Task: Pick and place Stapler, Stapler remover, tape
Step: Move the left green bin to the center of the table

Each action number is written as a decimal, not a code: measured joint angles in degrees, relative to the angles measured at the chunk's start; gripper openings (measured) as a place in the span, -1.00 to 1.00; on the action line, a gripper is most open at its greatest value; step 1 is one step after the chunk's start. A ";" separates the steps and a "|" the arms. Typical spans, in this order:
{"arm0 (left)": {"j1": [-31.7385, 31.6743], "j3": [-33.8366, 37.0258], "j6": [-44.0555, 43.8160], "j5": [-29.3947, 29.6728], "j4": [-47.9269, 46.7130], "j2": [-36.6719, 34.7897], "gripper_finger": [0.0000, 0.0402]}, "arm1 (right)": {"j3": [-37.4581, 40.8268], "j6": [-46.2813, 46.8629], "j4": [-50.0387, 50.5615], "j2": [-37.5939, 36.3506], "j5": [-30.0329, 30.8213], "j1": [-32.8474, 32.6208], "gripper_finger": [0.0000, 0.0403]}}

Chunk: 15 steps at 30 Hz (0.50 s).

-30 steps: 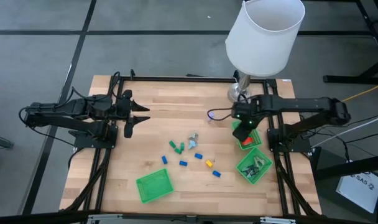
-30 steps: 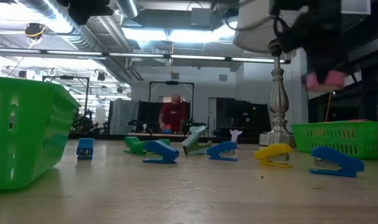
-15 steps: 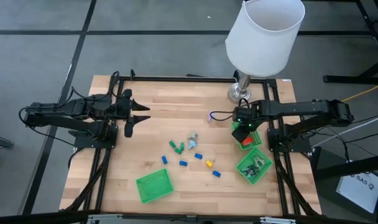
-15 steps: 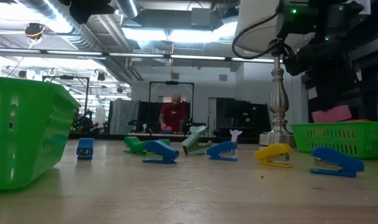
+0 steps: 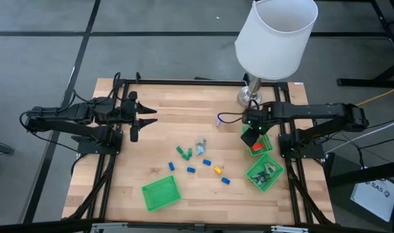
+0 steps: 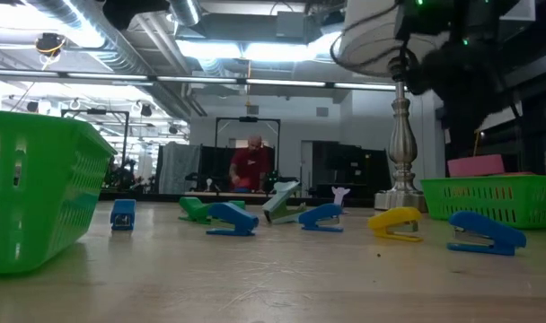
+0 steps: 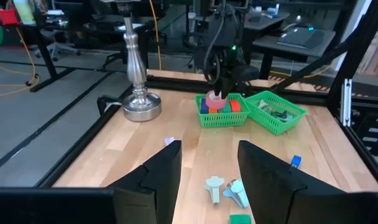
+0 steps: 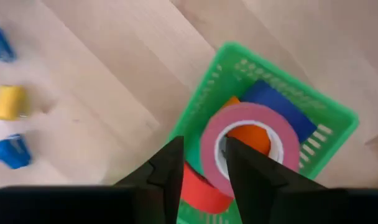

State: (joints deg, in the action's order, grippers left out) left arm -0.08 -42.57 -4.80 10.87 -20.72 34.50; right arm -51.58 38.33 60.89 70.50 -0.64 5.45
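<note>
My right gripper [image 8: 204, 146] hangs open, pointing down, over the green basket [image 6: 488, 199] at the table's right. A pink tape roll [image 8: 251, 115] lies flat on the red and orange rolls in that basket. One finger stands inside its ring and the other outside, with a gap to its wall. Small blue [image 5: 190, 169], yellow [image 5: 218, 169] and green [image 5: 183, 152] staplers lie on the table's middle. Pale stapler removers [image 5: 201, 144] lie beside them. My left gripper [image 5: 142, 120] waits open above the table's left side.
A second green basket [image 5: 265, 171] with dark items stands near the right edge. A third [image 5: 161, 192] stands near the front left. A lamp with a white shade [image 5: 275, 39] rises from its metal base [image 5: 249, 97] at the far right, close to my right arm.
My right gripper has come down toward the basket with the pink tape roll. The roll hung well above the basket's rim a second ago. It now lies on the rolls inside and has kept its place over the last half second.
</note>
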 joint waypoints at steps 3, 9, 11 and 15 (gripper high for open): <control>-0.02 0.00 0.00 0.00 0.08 0.00 -0.23 | -4.61 -1.39 1.38 0.00 0.57 0.00 -0.38; -0.01 0.00 -0.13 0.00 0.05 0.60 -0.23 | -13.39 -2.98 0.45 -0.02 3.25 -0.33 -0.38; -0.02 0.00 -0.42 0.00 0.05 1.03 -0.23 | -15.45 -3.67 -0.91 -0.02 3.66 -0.93 -0.38; -0.02 0.01 -0.97 -0.28 0.05 2.71 -0.23 | -17.10 -7.42 -8.43 -0.02 4.09 -2.81 -0.38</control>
State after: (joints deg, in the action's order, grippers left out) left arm -0.09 -42.56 -5.77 10.60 -20.67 37.21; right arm -68.69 30.91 52.46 70.48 3.44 2.64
